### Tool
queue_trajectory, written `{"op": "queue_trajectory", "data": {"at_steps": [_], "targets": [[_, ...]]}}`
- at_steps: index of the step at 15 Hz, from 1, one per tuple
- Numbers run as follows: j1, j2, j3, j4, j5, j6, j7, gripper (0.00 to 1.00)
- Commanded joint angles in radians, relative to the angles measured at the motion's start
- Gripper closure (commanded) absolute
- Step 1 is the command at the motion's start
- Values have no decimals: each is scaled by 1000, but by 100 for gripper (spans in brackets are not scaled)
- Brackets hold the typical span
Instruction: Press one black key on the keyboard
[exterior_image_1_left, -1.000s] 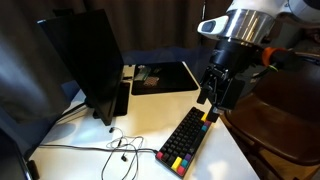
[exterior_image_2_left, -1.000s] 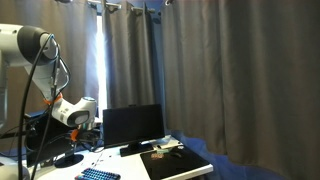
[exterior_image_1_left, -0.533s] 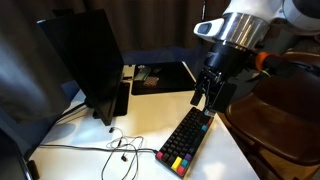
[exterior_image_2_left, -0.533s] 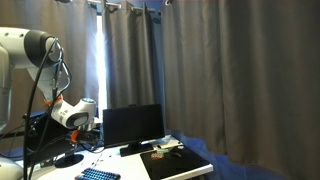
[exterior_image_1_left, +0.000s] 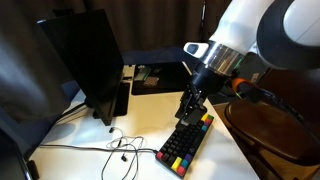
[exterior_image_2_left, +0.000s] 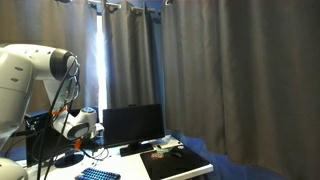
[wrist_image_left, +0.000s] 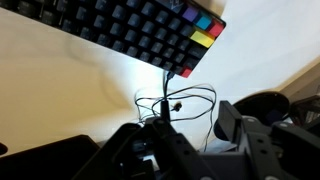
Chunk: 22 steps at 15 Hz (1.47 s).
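Note:
The keyboard (exterior_image_1_left: 186, 144) is compact and black, with red, yellow, green and blue keys at its near end, and lies at an angle on the white table. It also shows in an exterior view (exterior_image_2_left: 98, 174) and at the top of the wrist view (wrist_image_left: 130, 28). My gripper (exterior_image_1_left: 188, 110) hangs well above the table, apart from the keys. In the wrist view its two dark fingers (wrist_image_left: 180, 135) stand apart with nothing between them, so it is open and empty. It shows small in an exterior view (exterior_image_2_left: 86, 128).
A dark monitor (exterior_image_1_left: 85, 60) stands at the left of the table. A flat black desk mat (exterior_image_1_left: 165, 75) with small items lies behind. Thin black cables (exterior_image_1_left: 120, 148) curl left of the keyboard, and also show in the wrist view (wrist_image_left: 175, 100). A dark round seat (exterior_image_1_left: 275, 125) is at the right.
The arm has swung left and lowered. The gripper has moved from beside the keyboard's far right end to further left, still well above the table. The keyboard has not moved.

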Motion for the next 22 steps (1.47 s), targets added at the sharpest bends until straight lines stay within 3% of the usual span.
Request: {"op": "queue_trajectory", "data": {"at_steps": [1, 4, 5, 12, 13, 16, 19, 22], "targets": [[43, 90, -42, 49, -43, 90, 15, 77], [89, 137, -88, 72, -62, 109, 30, 97], [101, 151, -98, 82, -61, 110, 31, 99], [197, 219, -167, 147, -52, 102, 52, 100], [135, 232, -124, 135, -234, 119, 204, 100], [175, 250, -186, 152, -397, 117, 346, 100], [199, 258, -237, 166, -503, 105, 444, 100], [195, 265, -242, 178, -553, 94, 497, 100]]}}
